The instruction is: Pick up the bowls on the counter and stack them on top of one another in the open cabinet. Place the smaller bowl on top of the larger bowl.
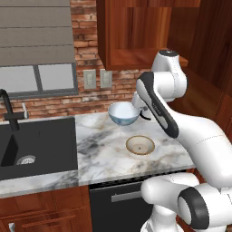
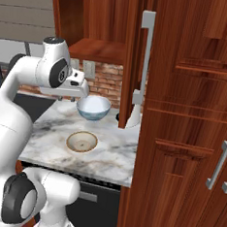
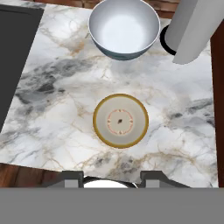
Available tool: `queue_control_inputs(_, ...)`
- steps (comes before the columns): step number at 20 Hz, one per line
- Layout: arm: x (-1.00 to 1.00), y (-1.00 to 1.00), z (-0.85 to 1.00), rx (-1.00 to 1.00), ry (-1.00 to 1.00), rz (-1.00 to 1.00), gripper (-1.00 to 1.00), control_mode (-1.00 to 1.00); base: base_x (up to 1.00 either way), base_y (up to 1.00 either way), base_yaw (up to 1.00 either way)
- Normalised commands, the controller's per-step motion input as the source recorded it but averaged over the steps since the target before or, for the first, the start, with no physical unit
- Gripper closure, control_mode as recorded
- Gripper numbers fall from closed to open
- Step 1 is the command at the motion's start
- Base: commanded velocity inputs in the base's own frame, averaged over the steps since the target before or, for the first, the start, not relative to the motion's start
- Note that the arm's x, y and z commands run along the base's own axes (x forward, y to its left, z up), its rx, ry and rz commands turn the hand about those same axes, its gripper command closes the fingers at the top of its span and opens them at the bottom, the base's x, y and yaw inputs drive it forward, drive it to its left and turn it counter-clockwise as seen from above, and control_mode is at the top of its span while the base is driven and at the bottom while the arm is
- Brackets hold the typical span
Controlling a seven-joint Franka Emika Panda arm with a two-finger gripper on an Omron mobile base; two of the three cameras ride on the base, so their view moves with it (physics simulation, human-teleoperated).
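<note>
The deep bowl, white inside and blue-patterned outside, stands at the back of the counter near the brick wall; it also shows in both base views. The shallow tan bowl with a brown rim lies nearer the front edge. My gripper hangs well above the counter, looking down on the tan bowl, its fingers apart and holding nothing. In the right base view the hand sits just above and left of the deep bowl. The open cabinet shelf is bare.
A white upright cylinder on a black base stands right of the deep bowl. The black sink and its faucet lie to the left. The cabinet door stands open beside a tall wooden panel.
</note>
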Motion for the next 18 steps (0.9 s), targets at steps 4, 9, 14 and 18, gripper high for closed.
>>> queue_control_inputs(4,-0.08,0.0,0.0,0.0,-0.01,0.0,-1.0,-1.0,0.0,0.0,0.0)
queue_control_inputs(9,-0.22,0.01,-0.11,0.0,-0.03,0.0,-1.0,-1.0,0.0,0.0,0.0)
queue_control_inputs(14,-0.08,0.09,-0.31,-0.03,0.0,0.0,-1.0,-1.0,0.0,0.0,0.0)
queue_control_inputs(18,-0.2,0.07,-0.23,0.0,-0.01,0.0,-1.0,-1.0,0.0,0.0,0.0)
